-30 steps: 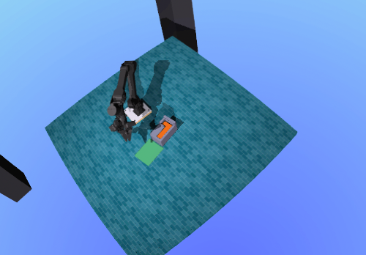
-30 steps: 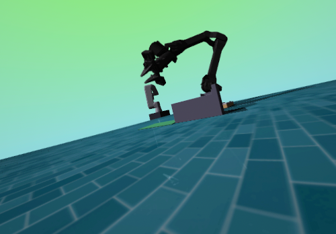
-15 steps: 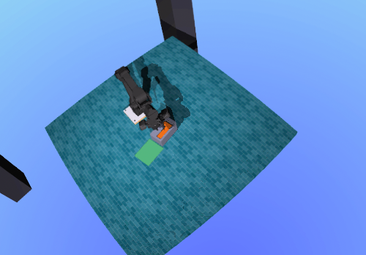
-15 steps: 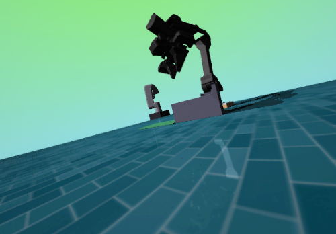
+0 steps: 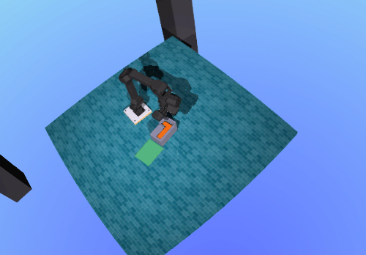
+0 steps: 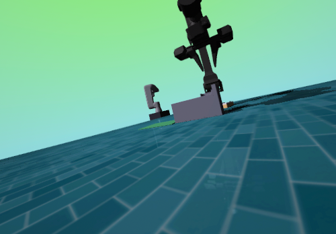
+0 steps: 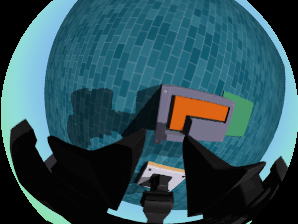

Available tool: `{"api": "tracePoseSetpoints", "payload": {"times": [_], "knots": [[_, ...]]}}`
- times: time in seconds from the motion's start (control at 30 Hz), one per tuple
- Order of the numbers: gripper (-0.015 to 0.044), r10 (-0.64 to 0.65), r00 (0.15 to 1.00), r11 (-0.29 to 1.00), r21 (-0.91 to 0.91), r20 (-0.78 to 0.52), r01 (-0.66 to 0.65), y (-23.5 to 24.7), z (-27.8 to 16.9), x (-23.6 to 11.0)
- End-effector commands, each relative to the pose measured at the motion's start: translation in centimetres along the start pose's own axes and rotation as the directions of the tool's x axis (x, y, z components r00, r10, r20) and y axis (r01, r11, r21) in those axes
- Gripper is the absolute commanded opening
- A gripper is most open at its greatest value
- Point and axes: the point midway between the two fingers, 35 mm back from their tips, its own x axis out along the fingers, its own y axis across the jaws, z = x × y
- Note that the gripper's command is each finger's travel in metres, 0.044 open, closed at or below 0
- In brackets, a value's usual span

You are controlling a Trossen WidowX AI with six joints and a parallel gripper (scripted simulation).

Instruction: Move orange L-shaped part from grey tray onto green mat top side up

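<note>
The orange L-shaped part [image 5: 161, 134] [image 7: 200, 107] lies in its pocket in the grey tray [image 5: 154, 135] [image 6: 198, 109] [image 7: 210, 131], looking level with the top; the tray's side hides it in the exterior view. Its L-shaped end is the one away from the green mat [image 5: 148, 153] [image 6: 158, 125] [image 7: 242, 117]. The mat lies flat beside the tray's other end, with nothing on it. My gripper [image 6: 209, 68] [image 7: 165, 136] is partly open and empty, raised above the tray near the L-shaped end. It touches neither part nor tray.
The arm's white base plate [image 5: 135, 120] [image 7: 149, 170] stands near the tray. A raised wall [image 6: 216, 99] rises at the tray's end away from the mat. A grey hooked stand [image 6: 148, 97] shows in the distance. Dark pillars [image 5: 176, 12] [image 5: 12, 182] stand beyond the floor's edges.
</note>
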Motion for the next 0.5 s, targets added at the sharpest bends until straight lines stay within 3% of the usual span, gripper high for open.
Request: {"api": "tracePoseSetpoints", "payload": {"times": [0.0,0.23,0.47], "knots": [[0.018,-0.008,1.0,1.0,-0.015,-0.007,0.008,0.1,0.1,1.1],[0.018,-0.008,1.0,1.0,-0.015,-0.007,0.008,0.0,-0.1,7.1],[0.018,-0.008,1.0,1.0,-0.015,-0.007,0.008,0.0,-0.1,7.5]]}}
